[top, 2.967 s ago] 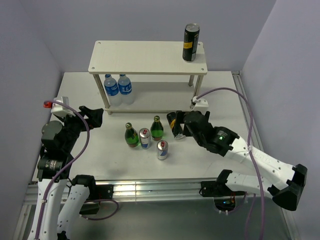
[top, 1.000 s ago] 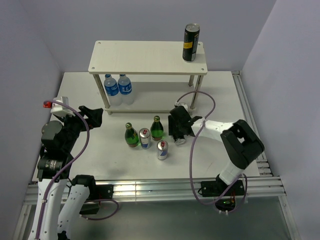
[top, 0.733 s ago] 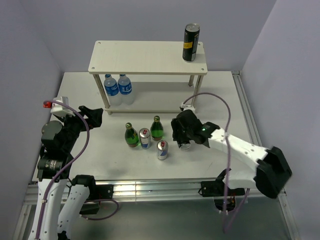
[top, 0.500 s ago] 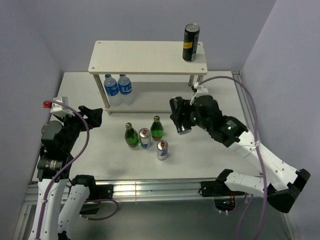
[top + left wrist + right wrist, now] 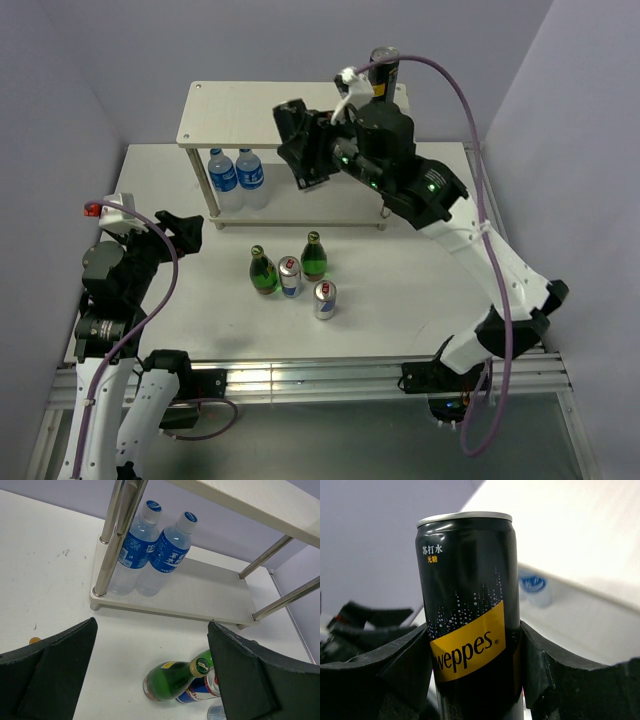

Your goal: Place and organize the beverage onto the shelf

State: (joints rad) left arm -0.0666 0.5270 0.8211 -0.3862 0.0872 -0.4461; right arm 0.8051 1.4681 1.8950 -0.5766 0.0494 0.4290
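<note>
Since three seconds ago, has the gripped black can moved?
Yes. The black can in the right gripper rose from beside a green bottle up to the shelf.

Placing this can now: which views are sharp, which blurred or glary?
Right wrist: the black can is sharp, with a soft sheen near its rim; the bottle cap and background behind are blurred. Left wrist: water bottles crisp, fingers dark, little detail. Top view: even light, glare on the front rail.

The black can [image 5: 470, 610] is glossy metal, the shelf boards [image 5: 250, 115] matt pale wood-grain on shiny metal legs [image 5: 116, 535], and the water bottles [image 5: 167, 555] clear plastic.
</note>
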